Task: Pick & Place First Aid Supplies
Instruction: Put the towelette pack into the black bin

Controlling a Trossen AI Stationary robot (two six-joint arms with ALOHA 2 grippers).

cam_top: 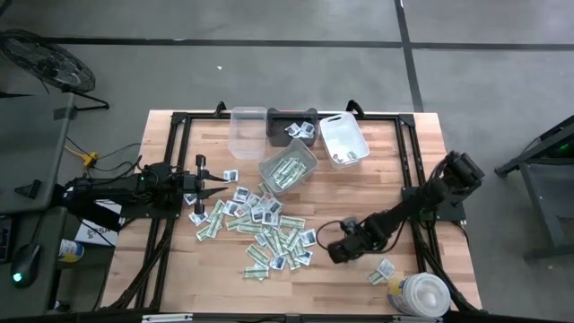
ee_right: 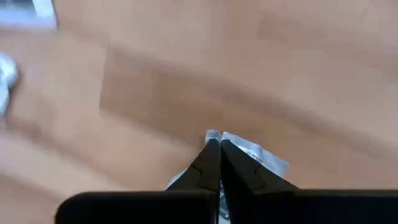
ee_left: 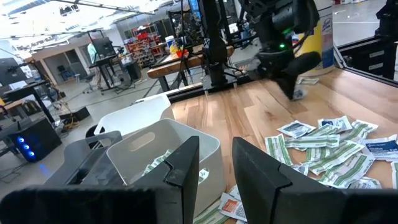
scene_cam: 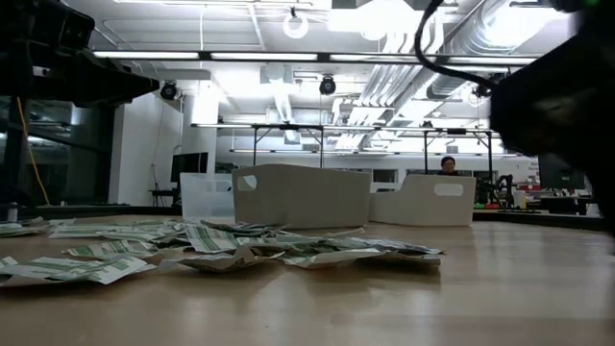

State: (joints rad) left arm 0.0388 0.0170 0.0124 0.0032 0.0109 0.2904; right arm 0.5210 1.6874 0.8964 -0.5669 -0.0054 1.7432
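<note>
We see the right hand (ee_right: 215,144) low over the wooden desk (cam_top: 413,157), its fingers pressed together on the edge of a small white packet (ee_right: 258,155), just right of the scattered first aid packets (cam_top: 260,224) at mid-desk. The left hand (cam_top: 218,187) hovers at the pile's left edge, fingers partly apart, holding nothing. Green-and-white strips fill the grey bin (cam_top: 289,168) behind.

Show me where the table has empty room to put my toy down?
Bare wood lies along the table's right side, between the white bin and the right hand, and in the near-left corner below the left hand. The middle is crowded with first aid packets; the round white tub fills the near-right corner.
</note>
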